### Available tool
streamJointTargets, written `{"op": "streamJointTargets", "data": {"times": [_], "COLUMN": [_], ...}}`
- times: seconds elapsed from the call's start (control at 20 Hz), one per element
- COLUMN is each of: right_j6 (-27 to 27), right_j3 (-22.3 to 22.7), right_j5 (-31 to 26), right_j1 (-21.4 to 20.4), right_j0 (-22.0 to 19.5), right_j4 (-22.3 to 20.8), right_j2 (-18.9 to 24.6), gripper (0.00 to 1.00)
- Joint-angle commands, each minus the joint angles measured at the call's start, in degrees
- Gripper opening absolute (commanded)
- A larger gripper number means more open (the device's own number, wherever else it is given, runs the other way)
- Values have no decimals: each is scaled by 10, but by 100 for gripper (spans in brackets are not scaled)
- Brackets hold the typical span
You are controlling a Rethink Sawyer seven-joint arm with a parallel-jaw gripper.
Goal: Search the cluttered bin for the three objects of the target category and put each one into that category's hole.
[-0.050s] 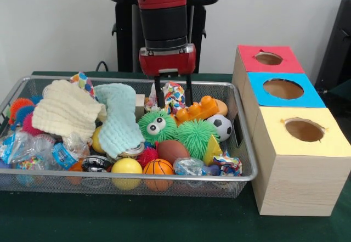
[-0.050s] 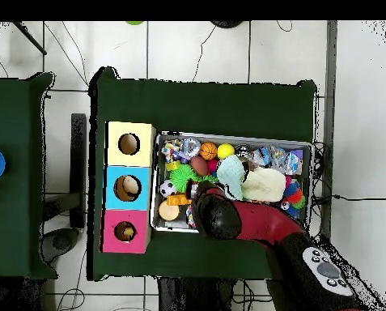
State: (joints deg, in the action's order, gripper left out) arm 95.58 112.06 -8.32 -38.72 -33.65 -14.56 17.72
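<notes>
Front view: gripper (image 1: 174, 95) lowered at the far side of the wire bin (image 1: 244, 143), fingers spread apart either side of a speckled multicoloured toy (image 1: 175, 95), seemingly bracketing it for a grasp, though contact cannot be confirmed. Just beside it, an orange block toy (image 1: 201, 109) and a soccer ball (image 1: 221, 125); nearer the camera, a green fuzzy toy with eyes (image 1: 157, 125), a basketball (image 1: 159, 168) and a yellow ball (image 1: 126, 167), possibly one category. Cream cloth (image 1: 66, 107) and mint cloth (image 1: 118, 118) draped over the pile, likely hiding more. Beside the bin, red box (image 1: 267, 60), blue box (image 1: 284, 89) and yellow box (image 1: 303, 130), holes upward for dropping in. Overhead view: arm (image 2: 252, 223) covering the gripper and the bin's nearest rim, so grip unreadable here; something pale visible inside the blue box's hole (image 2: 128, 188).
</notes>
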Motion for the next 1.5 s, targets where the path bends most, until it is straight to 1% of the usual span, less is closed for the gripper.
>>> {"op": "streamJointTargets", "data": {"times": [0.05,0.1,0.15,0.3,0.4,0.45,0.6,0.65,0.7,0.85,0.95,1.0,1.1,1.15,1.25,1.3,1.35,1.45,1.5], "right_j6": [100,98,95,88,79,75,62,54,52,38,33,31,21,11,6,6,6,-1,-5], "right_j3": [-17,-18,-31,-54,-75,-93,-131,-149,-159,-202,-226,-233,-243,-249,-255,-257,-260,-264,-266], "right_j5": [73,79,92,109,127,144,168,175,179,191,196,193,164,135,114,106,88,57,44], "right_j1": [73,79,99,131,160,186,237,260,273,325,347,352,354,346,335,333,326,313,310], "right_j0": [-22,-26,-25,-18,-17,-18,-21,-26,-28,-43,-51,-53,-52,-42,-29,-27,-15,-3,-1], "right_j4": [17,14,8,1,-8,-16,-31,-42,-46,-78,-98,-103,-101,-94,-90,-90,-80,-75,-74], "right_j2": [61,66,68,66,66,68,72,75,76,84,86,85,72,52,22,13,-11,-40,-48], "gripper": [100,100,100,100,100,100,100,100,100,100,100,100,100,100,100,100,100,100,100]}}
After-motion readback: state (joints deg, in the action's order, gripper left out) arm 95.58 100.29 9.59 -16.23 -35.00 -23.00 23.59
